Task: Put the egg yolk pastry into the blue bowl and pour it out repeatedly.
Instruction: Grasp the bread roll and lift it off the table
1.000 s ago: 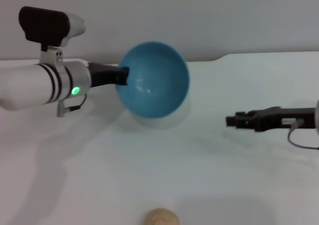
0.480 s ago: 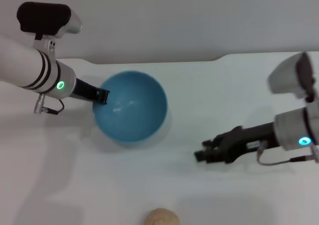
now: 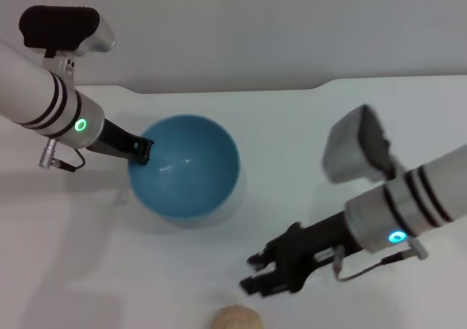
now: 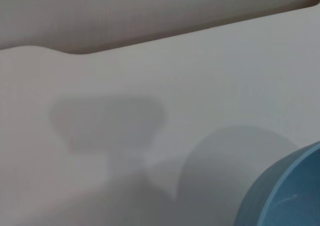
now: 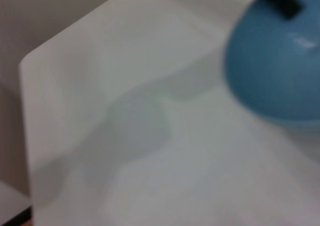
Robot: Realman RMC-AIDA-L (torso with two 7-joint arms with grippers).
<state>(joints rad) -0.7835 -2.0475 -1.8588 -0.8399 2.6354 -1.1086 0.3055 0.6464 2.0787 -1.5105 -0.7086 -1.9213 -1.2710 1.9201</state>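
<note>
**Bowl held above the table, pastry lying apart at the near edge**

Held above the white tabletop (image 3: 306, 132): the round, deep, glossy sky-blue bowl (image 3: 186, 167), nothing showing inside it. Pinching the bowl's left rim: the left gripper (image 3: 139, 151), its dark fingers closed on the edge, the white banded arm reaching in from the left with a green light glowing on it.

Lying at the near edge of the table, cut off by the bottom of the head view: the small pale tan, dome-shaped egg yolk pastry (image 3: 236, 318), well apart from the bowl and outside it.

Hanging just above and to the right of the pastry, not touching it: the right gripper (image 3: 253, 273), its two black fingers spread apart with a clear gap between them, holding nothing.

Showing in the left wrist view: only a slice of the bowl's outer wall and its shadow on the table.
</note>
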